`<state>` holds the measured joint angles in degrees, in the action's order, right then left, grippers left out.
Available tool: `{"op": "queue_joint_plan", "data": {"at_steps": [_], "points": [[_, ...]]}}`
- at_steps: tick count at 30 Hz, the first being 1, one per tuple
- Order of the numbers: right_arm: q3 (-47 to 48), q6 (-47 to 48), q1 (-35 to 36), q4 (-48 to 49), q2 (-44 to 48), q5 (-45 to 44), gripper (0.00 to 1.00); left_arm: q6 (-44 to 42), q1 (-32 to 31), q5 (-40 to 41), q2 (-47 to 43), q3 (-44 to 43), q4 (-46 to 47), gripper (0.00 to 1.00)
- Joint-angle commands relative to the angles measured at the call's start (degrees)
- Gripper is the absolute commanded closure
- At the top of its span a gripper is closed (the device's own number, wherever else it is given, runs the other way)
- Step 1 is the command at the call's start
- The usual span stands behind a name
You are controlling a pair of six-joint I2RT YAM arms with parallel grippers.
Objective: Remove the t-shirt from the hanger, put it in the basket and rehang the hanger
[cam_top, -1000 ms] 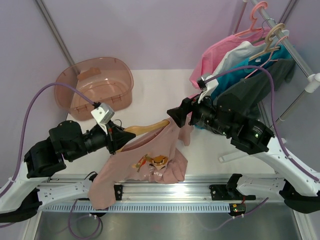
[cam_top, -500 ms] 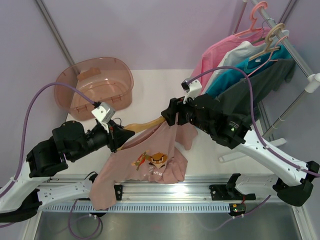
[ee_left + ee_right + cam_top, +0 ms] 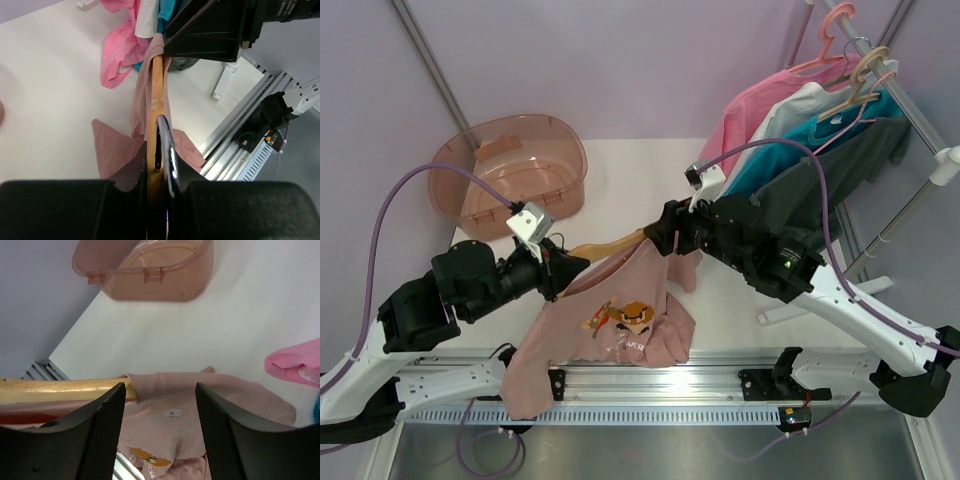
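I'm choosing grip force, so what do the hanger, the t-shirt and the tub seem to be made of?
The hanger looks like light wood, smoothly finished: tan with faint grain. The t-shirt looks like soft, matte knit fabric, perhaps cotton: thick collar band, limp folds. The tub seems glossy translucent plastic: its floor shows through the wall.

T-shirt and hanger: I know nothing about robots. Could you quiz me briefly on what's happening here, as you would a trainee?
1. True or false: the left gripper is shut on the hanger.
2. Which part of the t-shirt sits between the right gripper's open jaws? A: collar. B: hem. C: sleeve.
3. Is the t-shirt off the hanger yet?
Key: 1 true. 2 A. 3 No, it hangs on the hanger.
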<state>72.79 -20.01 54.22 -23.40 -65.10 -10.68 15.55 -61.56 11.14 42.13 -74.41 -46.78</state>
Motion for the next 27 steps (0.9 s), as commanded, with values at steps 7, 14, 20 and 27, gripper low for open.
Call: {"op": "queue_joint_plan", "data": {"at_steps": [7,14,20,27], "points": [[-1.08,-0.47,-0.08,3.09,-1.69,2.33,0.38,1.06,-0.05,2.14,0.50,-1.17,5.65,1.00],[-0.99,-0.82,0.01,4.85,-3.71,-0.31,0.87,1.41,-0.05,0.99,0.41,0.05,6.79,1.00],[-0.37,-0.56,-0.08,2.92,-4.77,-5.56,1.00,1.24,-0.05,1.25,-2.31,1.02,8.11,1.00],[3.13,2.08,-0.34,-1.74,-5.65,-21.65,1.00,0.80,-0.05,0.29,-7.84,2.17,8.11,1.00]]}}
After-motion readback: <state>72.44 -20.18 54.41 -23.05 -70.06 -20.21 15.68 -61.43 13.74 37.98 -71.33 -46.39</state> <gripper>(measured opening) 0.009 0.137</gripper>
